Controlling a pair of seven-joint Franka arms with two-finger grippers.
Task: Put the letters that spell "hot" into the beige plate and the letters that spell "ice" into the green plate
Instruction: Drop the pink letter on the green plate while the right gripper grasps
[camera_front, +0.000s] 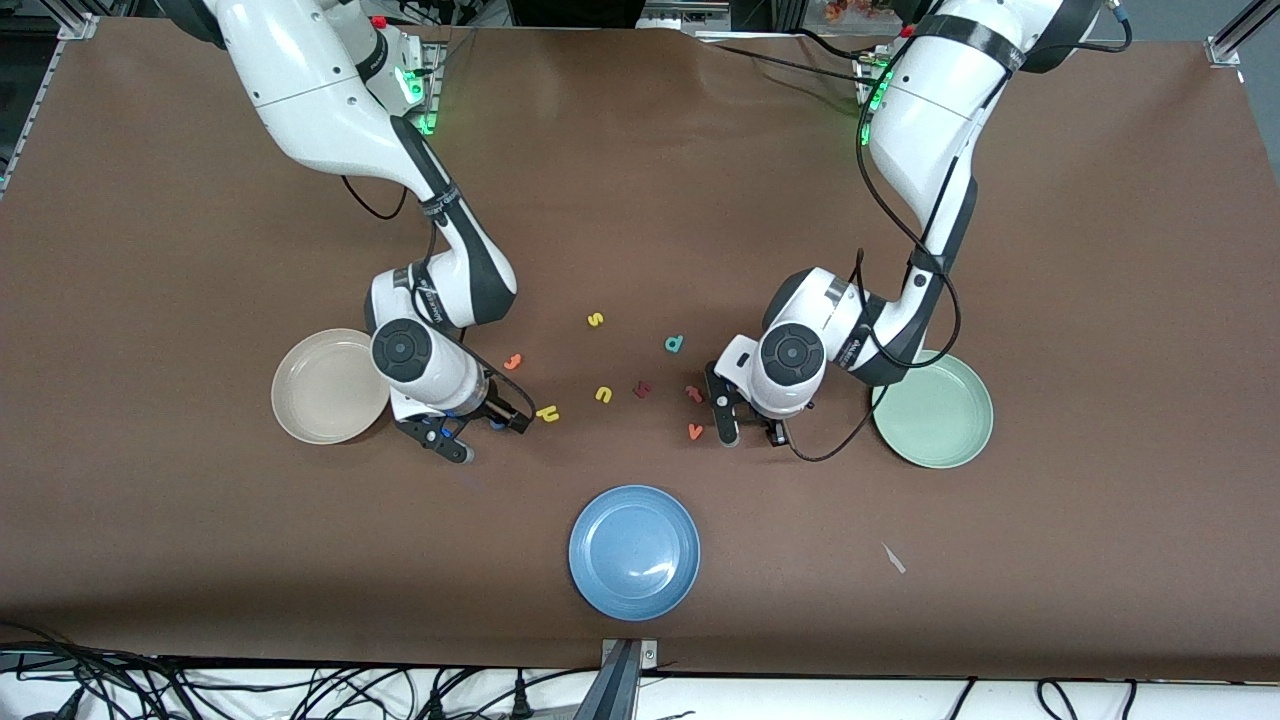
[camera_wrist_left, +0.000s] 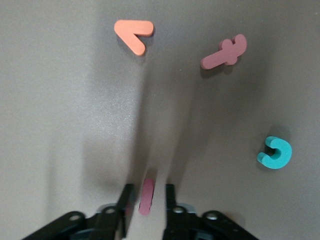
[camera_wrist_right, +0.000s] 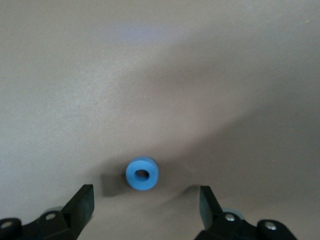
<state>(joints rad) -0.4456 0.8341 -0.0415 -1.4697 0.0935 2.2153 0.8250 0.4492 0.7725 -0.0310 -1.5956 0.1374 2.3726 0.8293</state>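
- The left hand (camera_wrist_left: 146, 200) is low on the bench (camera_front: 640, 180), beside the green plate (camera_front: 935, 410). The red "i" (camera_wrist_left: 147, 196) stands between its fingers, long axis along them. The jaws are narrow, but whether they grip yet I cannot tell.
- The right hand (camera_wrist_right: 146, 200) is spread wide and empty beside the beige plate (camera_front: 325, 385). The blue "o" (camera_wrist_right: 142, 173) lies flat, centred just ahead of its fingertips.
- I judge each arm is nearest its own letter.
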